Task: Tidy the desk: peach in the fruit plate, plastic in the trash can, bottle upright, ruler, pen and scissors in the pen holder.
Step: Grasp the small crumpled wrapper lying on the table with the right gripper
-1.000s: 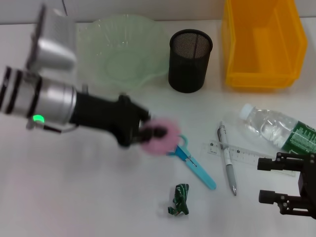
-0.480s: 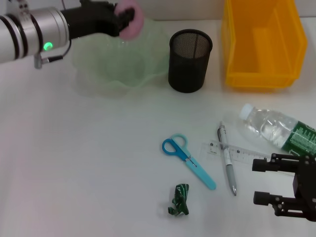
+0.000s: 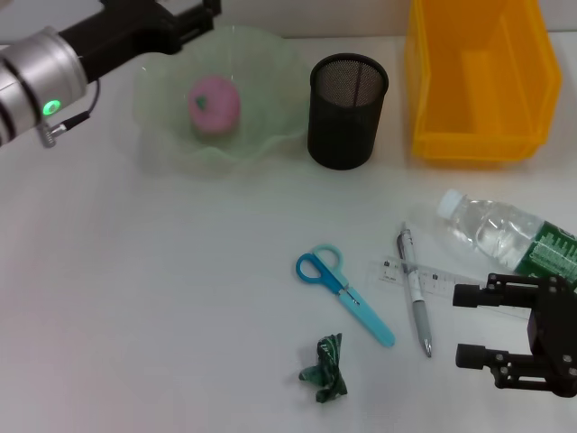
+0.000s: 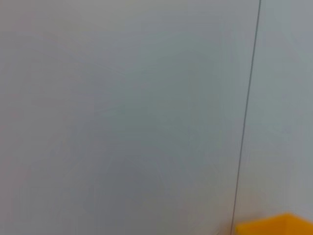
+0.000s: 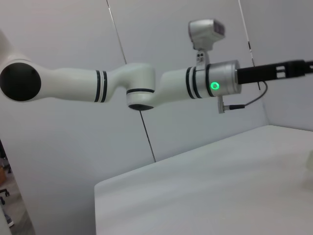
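The white table point(image 3: 135, 316) carries all items. At its far right stands the yellow bin point(image 3: 478, 81), the largest container; left of it sits the black mesh pen holder point(image 3: 347, 110), and further left the pale green fruit plate point(image 3: 270, 135). The pink peach point(image 3: 214, 104) rests inside the plate. The left gripper point(image 3: 194, 13) hovers above the plate's far rim, jaws parted and holding nothing. The right gripper point(image 3: 469, 325) hovers over the near right corner of the table, jaws spread wide and empty. The clear bottle point(image 3: 505, 236) lies on its side beyond that gripper. The transparent ruler point(image 3: 433, 282) lies flat with the pen point(image 3: 415, 289) crossing it. The blue scissors point(image 3: 347, 293) lie left of the pen. The crumpled green plastic point(image 3: 325, 368) lies nearest the table's front edge.
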You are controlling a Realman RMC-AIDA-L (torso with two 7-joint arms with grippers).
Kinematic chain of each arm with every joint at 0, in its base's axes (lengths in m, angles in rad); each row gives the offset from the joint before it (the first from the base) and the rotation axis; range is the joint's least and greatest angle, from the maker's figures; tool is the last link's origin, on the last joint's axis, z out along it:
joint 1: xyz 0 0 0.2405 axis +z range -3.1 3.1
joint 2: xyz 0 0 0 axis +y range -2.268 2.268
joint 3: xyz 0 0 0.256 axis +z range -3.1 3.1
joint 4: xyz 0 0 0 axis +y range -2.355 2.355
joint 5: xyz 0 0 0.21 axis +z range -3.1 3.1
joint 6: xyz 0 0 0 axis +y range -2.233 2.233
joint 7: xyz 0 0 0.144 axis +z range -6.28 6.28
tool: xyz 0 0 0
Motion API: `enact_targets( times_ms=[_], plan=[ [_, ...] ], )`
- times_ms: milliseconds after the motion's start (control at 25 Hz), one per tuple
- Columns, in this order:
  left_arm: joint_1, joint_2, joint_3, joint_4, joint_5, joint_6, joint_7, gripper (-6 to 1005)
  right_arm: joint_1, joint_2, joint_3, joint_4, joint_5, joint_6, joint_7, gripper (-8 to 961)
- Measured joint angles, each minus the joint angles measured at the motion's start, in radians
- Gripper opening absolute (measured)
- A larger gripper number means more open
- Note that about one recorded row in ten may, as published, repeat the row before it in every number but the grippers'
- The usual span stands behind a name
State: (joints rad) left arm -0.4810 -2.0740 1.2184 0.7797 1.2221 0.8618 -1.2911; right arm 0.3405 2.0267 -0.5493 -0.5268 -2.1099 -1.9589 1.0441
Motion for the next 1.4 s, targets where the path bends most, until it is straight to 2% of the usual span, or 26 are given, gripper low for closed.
enact_targets(
  times_ms=[40,120,240,280,320,480,520,600,640,680,720,760,800,880,920,960,1000,1040,1080,1120,1160,1200,1280,1320,1360,1400],
  plan=[
    [0.000,0.000,0.000,0.000,0.000,0.000,0.000,661,0.001,0.000,-0.001,0.001,0.000,0.000,0.000,658],
    [0.039,0.001,-0.005,-0.009,-0.122,0.080,0.070,690,0.004,0.001,-0.005,0.001,0.000,0.000,0.000,658],
    [0.072,0.002,-0.012,-0.011,-0.182,0.159,0.081,734,0.005,0.002,-0.002,0.001,0.000,0.000,0.000,658],
    [0.091,0.004,-0.013,-0.011,-0.198,0.202,0.082,749,0.005,0.003,0.000,0.001,0.000,0.000,0.001,658],
    [0.130,0.008,-0.018,-0.014,-0.210,0.299,0.082,764,0.007,0.003,0.007,0.000,0.001,0.000,0.017,658],
    [0.169,0.021,-0.021,-0.024,-0.196,0.393,0.083,807,0.014,-0.001,0.029,-0.007,0.003,-0.003,0.067,658],
    [0.190,0.031,-0.022,-0.035,-0.179,0.449,0.083,807,0.016,-0.005,0.038,-0.013,0.003,-0.007,0.088,658],
    [0.235,0.072,-0.022,-0.101,-0.094,0.588,0.089,806,0.021,-0.010,0.059,-0.038,0.004,-0.020,0.138,658],
    [0.235,0.072,-0.022,-0.101,-0.094,0.588,0.089,805,0.024,-0.012,0.067,-0.059,0.004,-0.027,0.169,658],
    [0.245,0.086,-0.022,-0.130,-0.056,0.635,0.095,805,0.029,-0.012,0.070,-0.094,0.004,-0.039,0.208,658],
    [0.252,0.114,-0.022,-0.206,0.075,0.750,0.124,804,0.040,-0.012,0.070,-0.175,0.004,-0.065,0.288,657],
    [0.252,0.120,-0.022,-0.225,0.122,0.779,0.130,803,0.049,-0.012,0.066,-0.229,0.003,-0.087,0.339,657],
    [0.252,0.120,-0.022,-0.225,0.122,0.779,0.130,803,0.049,-0.012,0.066,-0.229,0.003,-0.087,0.339,657],
    [0.252,0.124,-0.024,-0.237,0.188,0.805,0.131,802,0.076,-0.012,0.041,-0.353,-0.012,-0.135,0.448,657],
    [0.252,0.125,-0.025,-0.239,0.205,0.810,0.131,801,0.106,-0.012,-0.026,-0.505,-0.041,-0.182,0.578,657],
    [0.252,0.124,-0.031,-0.242,0.214,0.810,0.129,801,0.117,-0.011,-0.082,-0.593,-0.058,-0.198,0.637,657],
    [0.252,0.124,-0.031,-0.242,0.214,0.810,0.129,800,0.117,-0.011,-0.082,-0.593,-0.058,-0.198,0.637,657],
    [0.252,0.124,-0.031,-0.242,0.214,0.810,0.129,800,0.126,-0.009,-0.130,-0.663,-0.074,-0.209,0.690,657],
    [0.252,0.125,-0.046,-0.247,0.236,0.820,0.124,799,0.135,-0.005,-0.198,-0.756,-0.097,-0.216,0.753,657],
    [0.252,0.125,-0.046,-0.247,0.236,0.820,0.124,799,0.146,0.008,-0.323,-0.912,-0.134,-0.218,0.848,657],
    [0.252,0.127,-0.049,-0.247,0.242,0.828,0.123,800,0.151,0.015,-0.378,-0.971,-0.152,-0.219,0.880,657],
    [0.250,0.129,-0.050,-0.247,0.249,0.842,0.122,800,0.151,0.015,-0.378,-0.971,-0.152,-0.219,0.880,657],
    [0.250,0.129,-0.050,-0.247,0.249,0.842,0.122,800,0.163,0.029,-0.492,-1.073,-0.188,-0.220,0.935,657],
    [0.248,0.132,-0.051,-0.248,0.255,0.853,0.122,800,0.174,0.043,-0.592,-1.122,-0.218,-0.214,0.971,657],
    [0.248,0.136,-0.055,-0.248,0.258,0.856,0.117,800,0.174,0.043,-0.592,-1.122,-0.218,-0.214,0.971,657],
    [0.248,0.136,-0.055,-0.248,0.258,0.856,0.117,800,0.179,0.048,-0.644,-1.132,-0.228,-0.204,0.988,657]
  ],
)
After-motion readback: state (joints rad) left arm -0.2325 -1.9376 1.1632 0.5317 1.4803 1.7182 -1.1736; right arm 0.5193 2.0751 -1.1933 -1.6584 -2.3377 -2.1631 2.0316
